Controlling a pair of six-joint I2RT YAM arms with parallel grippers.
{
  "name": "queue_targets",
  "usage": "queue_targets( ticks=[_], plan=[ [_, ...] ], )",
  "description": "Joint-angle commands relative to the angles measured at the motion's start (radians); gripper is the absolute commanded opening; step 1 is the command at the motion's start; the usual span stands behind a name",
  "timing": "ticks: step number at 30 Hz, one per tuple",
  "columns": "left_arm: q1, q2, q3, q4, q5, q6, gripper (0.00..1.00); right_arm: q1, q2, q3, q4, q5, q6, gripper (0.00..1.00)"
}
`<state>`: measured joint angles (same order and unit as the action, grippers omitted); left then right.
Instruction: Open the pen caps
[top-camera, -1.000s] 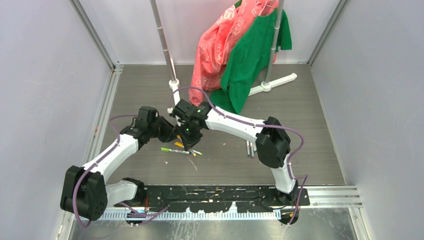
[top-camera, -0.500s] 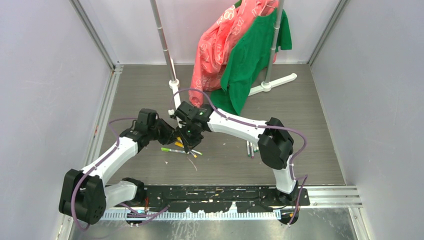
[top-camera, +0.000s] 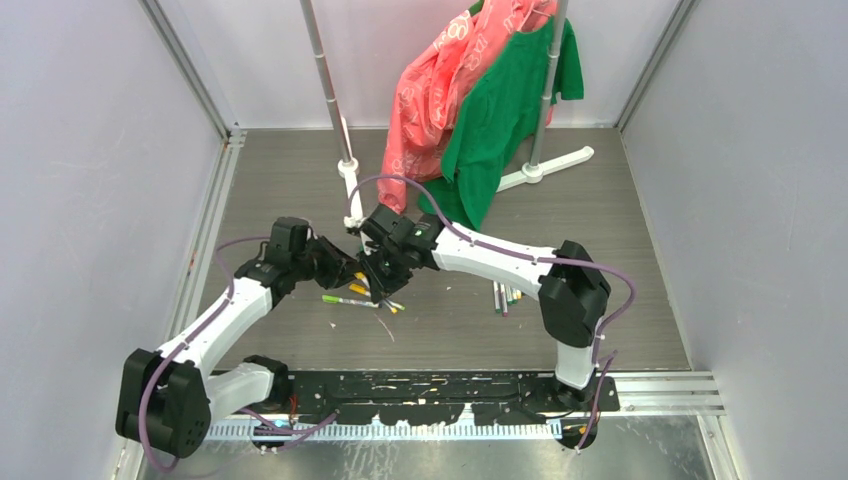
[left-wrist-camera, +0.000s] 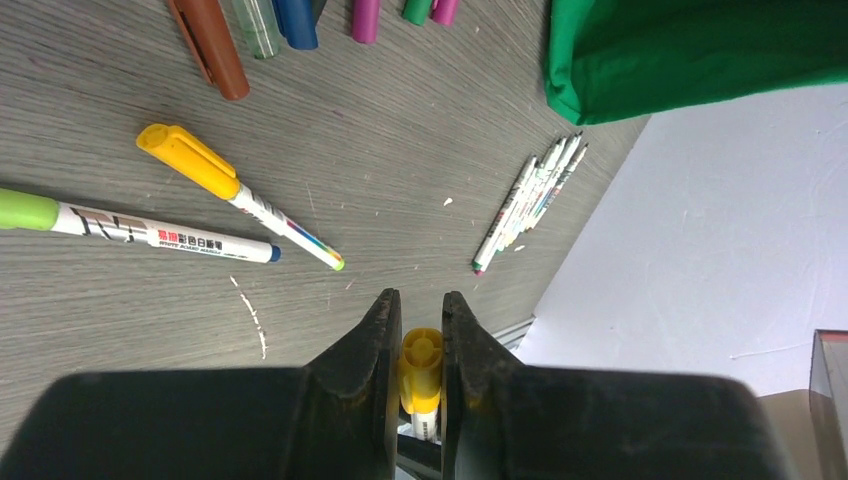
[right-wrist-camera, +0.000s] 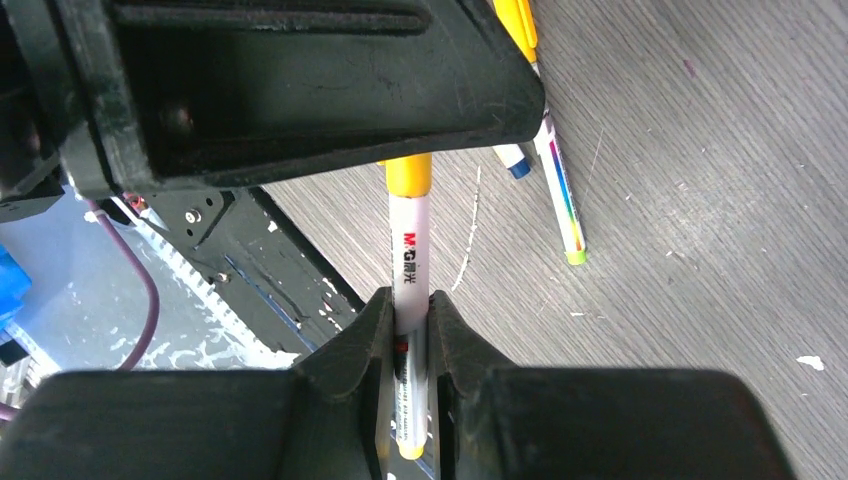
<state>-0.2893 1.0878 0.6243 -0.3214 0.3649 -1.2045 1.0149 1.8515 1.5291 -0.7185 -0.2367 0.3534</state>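
One pen (right-wrist-camera: 410, 250) with a white barrel hangs in the air between my two grippers, above the table. My left gripper (left-wrist-camera: 421, 300) is shut on its yellow pen cap (left-wrist-camera: 421, 365). My right gripper (right-wrist-camera: 408, 300) is shut on the white barrel, and the cap (right-wrist-camera: 408, 172) still sits on the barrel's end. In the top view the left gripper (top-camera: 348, 270) and right gripper (top-camera: 378, 275) meet nose to nose. Below lie a green-capped pen (left-wrist-camera: 130, 228) and a yellow-capped pen (left-wrist-camera: 235, 192). Loose caps, brown (left-wrist-camera: 210, 45), blue (left-wrist-camera: 297, 15) and magenta (left-wrist-camera: 365, 15), lie further off.
A bundle of several pens (top-camera: 503, 296) lies to the right of the grippers. A clothes rack with grey poles (top-camera: 325, 70) stands at the back, holding a pink garment (top-camera: 440, 80) and a green one (top-camera: 500, 110). Its white foot (top-camera: 545, 168) rests on the table.
The right arm's elbow has swung to the right and the left arm has hardly moved. Both grippers keep their hold on the pen.
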Motion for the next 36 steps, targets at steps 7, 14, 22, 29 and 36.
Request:
queue_targets(
  ticks=[7,14,22,29,36],
  plan=[
    [0.068,-0.034,0.004,0.071,-0.030,-0.026,0.00,0.000,-0.136,-0.109,-0.054,0.037,0.034,0.01],
    [0.132,-0.020,0.003,0.090,0.009,-0.026,0.00,0.000,-0.203,-0.186,-0.033,0.053,0.048,0.01],
    [0.183,0.005,0.007,0.122,0.068,-0.043,0.00,0.000,-0.251,-0.239,-0.044,0.092,0.041,0.01],
    [0.218,0.023,-0.023,0.209,0.121,-0.133,0.00,0.004,-0.257,-0.255,-0.041,0.097,0.039,0.01],
    [0.250,0.057,-0.043,0.262,0.173,-0.210,0.00,0.013,-0.265,-0.256,-0.051,0.115,0.032,0.01]
  ],
)
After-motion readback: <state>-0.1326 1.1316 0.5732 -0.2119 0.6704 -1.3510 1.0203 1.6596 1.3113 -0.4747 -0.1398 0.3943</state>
